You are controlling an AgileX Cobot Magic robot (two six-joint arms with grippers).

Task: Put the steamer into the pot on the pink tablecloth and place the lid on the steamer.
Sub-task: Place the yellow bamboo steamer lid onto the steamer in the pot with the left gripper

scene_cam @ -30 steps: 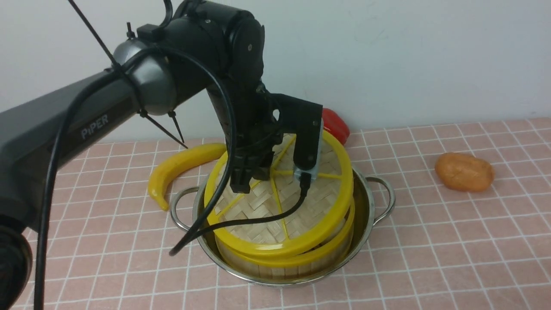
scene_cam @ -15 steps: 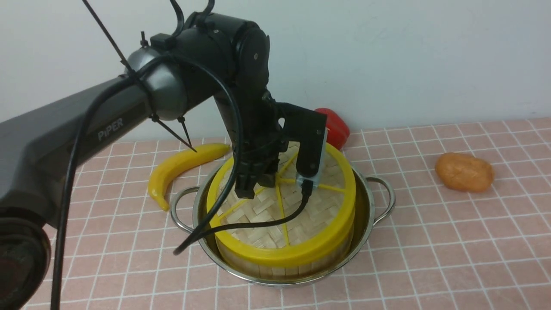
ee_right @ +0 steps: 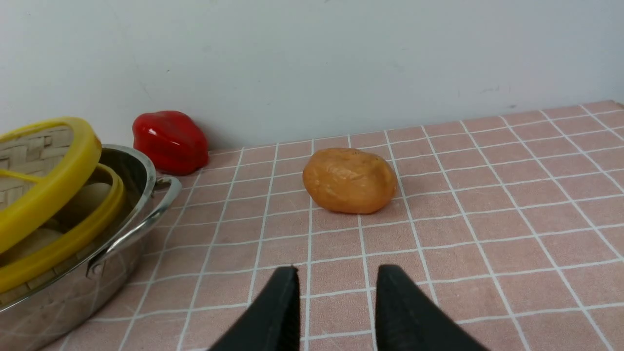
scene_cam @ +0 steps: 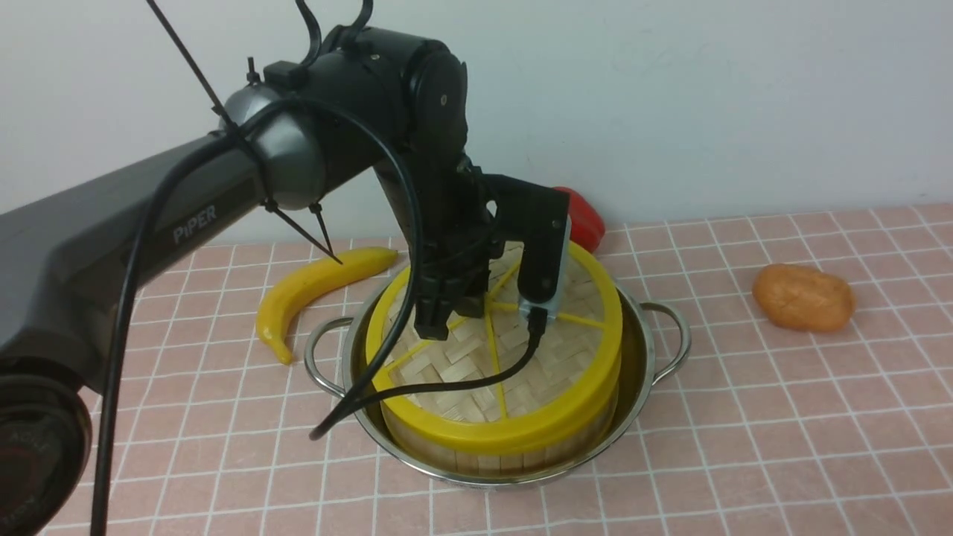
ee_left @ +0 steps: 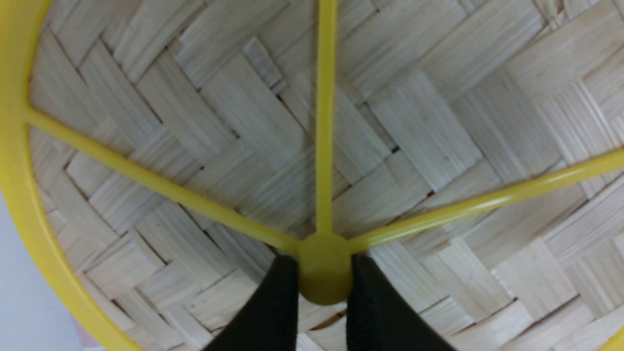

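Observation:
The steel pot (scene_cam: 642, 339) stands on the pink tablecloth (scene_cam: 744, 417) with the bamboo steamer (scene_cam: 476, 458) inside it. The woven lid (scene_cam: 447, 365) lies on the steamer, its front edge down on the steamer's yellow rim. In the right wrist view the lid (ee_right: 73, 161) is tilted, and its far side stands above the steamer's rim (ee_right: 73, 229). My left gripper (ee_left: 321, 265) is shut on the lid's yellow centre hub, reaching down from above (scene_cam: 461, 309). My right gripper (ee_right: 336, 278) is open over bare cloth to the right of the pot, holding nothing.
A yellow banana (scene_cam: 313, 286) lies left of the pot. A red pepper (scene_cam: 584, 216) sits behind it by the wall. An orange potato-like lump (scene_cam: 802, 298) lies to the right. The left wrist's black cable (scene_cam: 417, 387) hangs over the lid.
The left gripper has lowered the lid a little, its front edge now down on the steamer's rim. The pot has shifted slightly to the right.

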